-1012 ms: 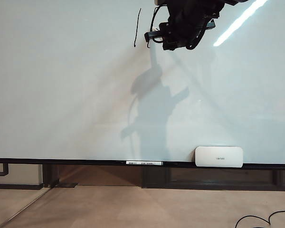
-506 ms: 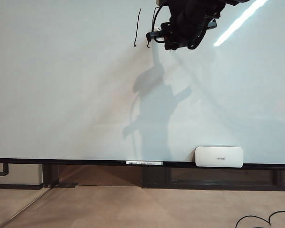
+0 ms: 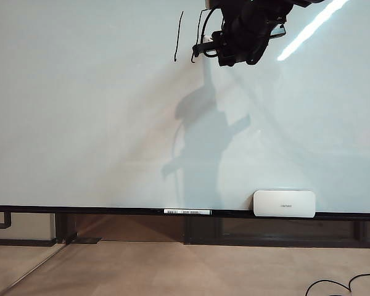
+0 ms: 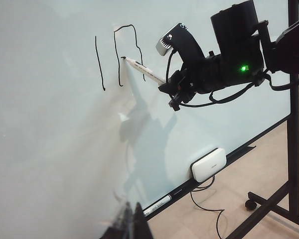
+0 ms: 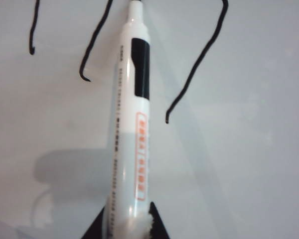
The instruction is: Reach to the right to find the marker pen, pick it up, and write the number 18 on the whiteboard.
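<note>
The right hand is closed on the marker pen, gripping the back end of its whitish barrel; in the exterior view this hand sits high on the whiteboard, near twelve o'clock. The pen slants away from the hand with its small black tip at the board's surface, between the two open lower ends of an arch-shaped stroke, the part of the number 18 drawn so far besides the "1". The tall slanted "1" stands at about nine o'clock from the pen tip, apart from the arch.

Further out, at roughly five o'clock from the hand, a small white eraser rests on the board's dark lower rail, and a flat barcode sticker is on the same rail nearer six o'clock.

The left hand shows only as a dark blurred edge in its own wrist view, well clear of the writing; it is closed and empty.
</note>
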